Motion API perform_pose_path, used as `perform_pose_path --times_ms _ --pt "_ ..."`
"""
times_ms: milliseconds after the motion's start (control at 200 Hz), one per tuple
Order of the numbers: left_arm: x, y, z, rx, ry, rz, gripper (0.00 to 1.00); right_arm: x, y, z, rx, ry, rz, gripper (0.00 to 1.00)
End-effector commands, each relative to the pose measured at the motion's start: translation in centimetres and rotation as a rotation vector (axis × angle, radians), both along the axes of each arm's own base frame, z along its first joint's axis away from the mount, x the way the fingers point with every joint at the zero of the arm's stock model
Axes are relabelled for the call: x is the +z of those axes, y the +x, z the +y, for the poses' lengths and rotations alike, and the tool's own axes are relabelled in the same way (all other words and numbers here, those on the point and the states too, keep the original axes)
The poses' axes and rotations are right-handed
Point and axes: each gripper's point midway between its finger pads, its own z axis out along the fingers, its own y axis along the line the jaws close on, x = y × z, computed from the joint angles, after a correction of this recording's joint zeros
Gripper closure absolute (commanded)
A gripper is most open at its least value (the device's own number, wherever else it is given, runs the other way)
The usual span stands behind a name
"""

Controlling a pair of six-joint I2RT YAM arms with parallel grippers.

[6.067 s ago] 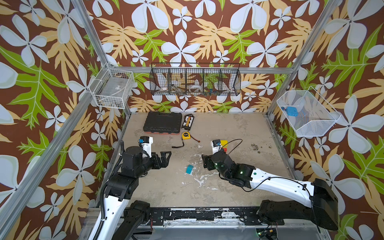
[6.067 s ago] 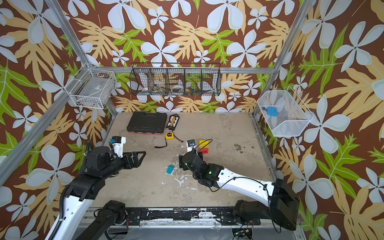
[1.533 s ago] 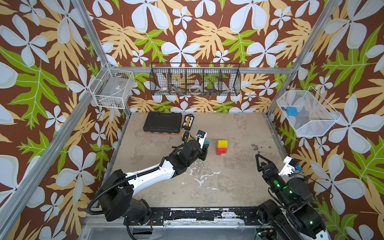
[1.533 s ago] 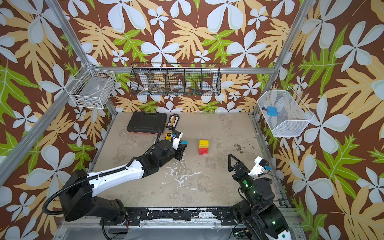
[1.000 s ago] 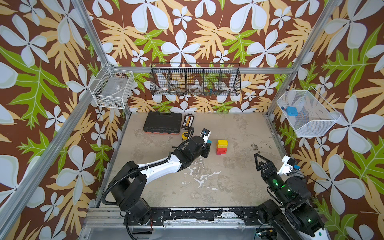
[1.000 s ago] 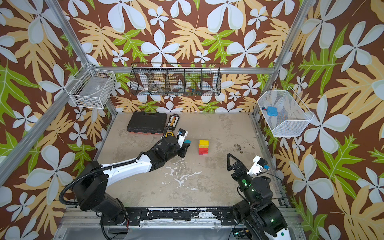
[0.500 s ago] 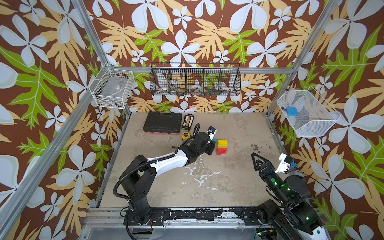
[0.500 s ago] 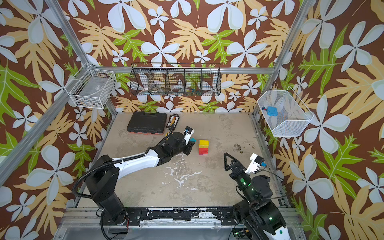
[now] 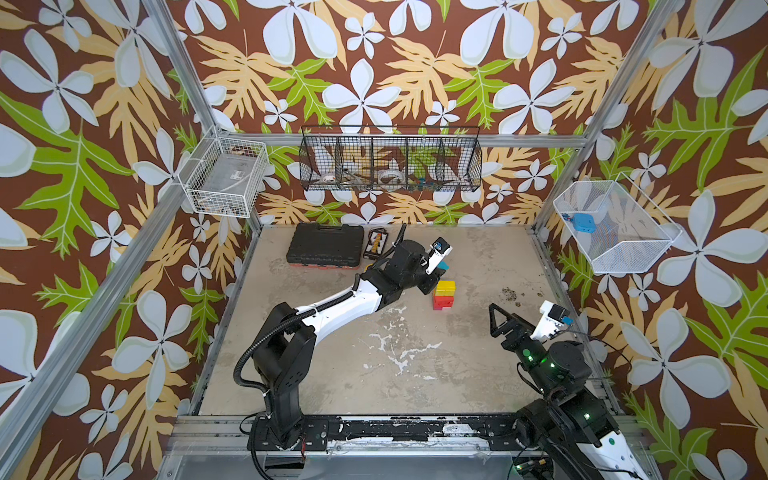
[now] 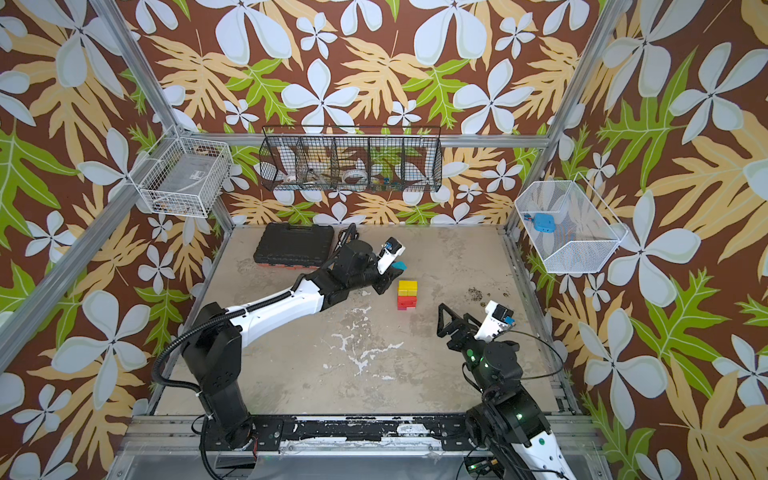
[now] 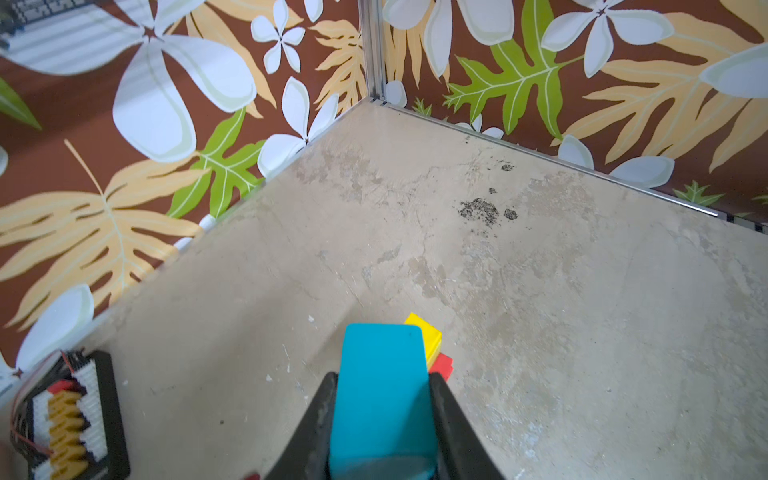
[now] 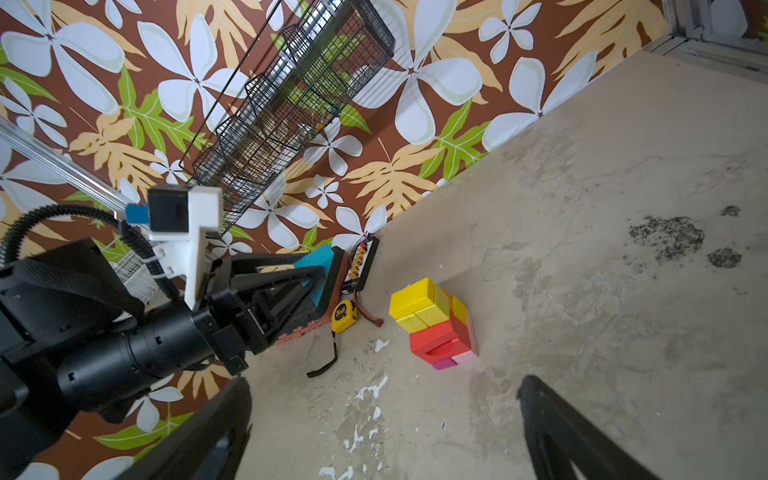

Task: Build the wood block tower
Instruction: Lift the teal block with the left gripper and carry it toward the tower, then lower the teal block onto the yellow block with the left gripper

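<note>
Two arms showed in both top views, and I counted one tower [image 9: 443, 294] standing near the middle of the floor, yellow on top, then orange and red bands, with a magenta foot. My left pincer [image 9: 435, 277] reached over beside it, clamped on one teal block [image 9: 444, 266] held off the floor just beside the tower's top and not resting on it. My right pincer [image 9: 496, 321] sat well apart near the right edge, jaws spread wide and holding nothing. One black tool case [image 9: 323, 250] lay by the back wall, and three wire baskets [image 9: 390, 158] hung on the walls. From the left wrist, two dark fingers [image 11: 320, 415] pressed the two sides of the teal block [image 11: 382, 395], and behind it one yellow corner and one red corner of the tower [image 11: 428, 336] peeked out. From the right wrist, the tower [image 12: 436, 324] showed yellow blocks over one red arch, with one pink and one magenta piece at the foot; the yellow ones I could not count surely. One yellow tape measure [image 12: 345, 316] lay near it, and the teal block [image 12: 316, 262] hung apart from the tower.
</note>
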Motion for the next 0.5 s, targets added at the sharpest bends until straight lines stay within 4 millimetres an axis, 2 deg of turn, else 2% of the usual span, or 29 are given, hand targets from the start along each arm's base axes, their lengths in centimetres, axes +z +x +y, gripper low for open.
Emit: perform_pose_path --times_ms 0,110,295,496 --pt "-1.4 -0.7 -0.7 -0.133 0.103 0.035 1.0 1.5 1.2 -0.2 -0.027 -0.094 -0.07 0.0" --pt "-1.7 0.5 -1.6 -0.183 0.144 0.058 1.0 0.5 2.3 0.5 -0.008 -0.132 -0.034 0.0" --pt "-4.0 1.4 -3.1 -0.274 0.249 0.092 1.0 0.4 2.7 2.3 0.078 -0.133 -0.054 0.0" --pt "-5.2 0.4 -4.3 -0.41 0.286 0.131 1.0 0.7 2.5 2.2 0.08 -0.139 -0.069 0.0"
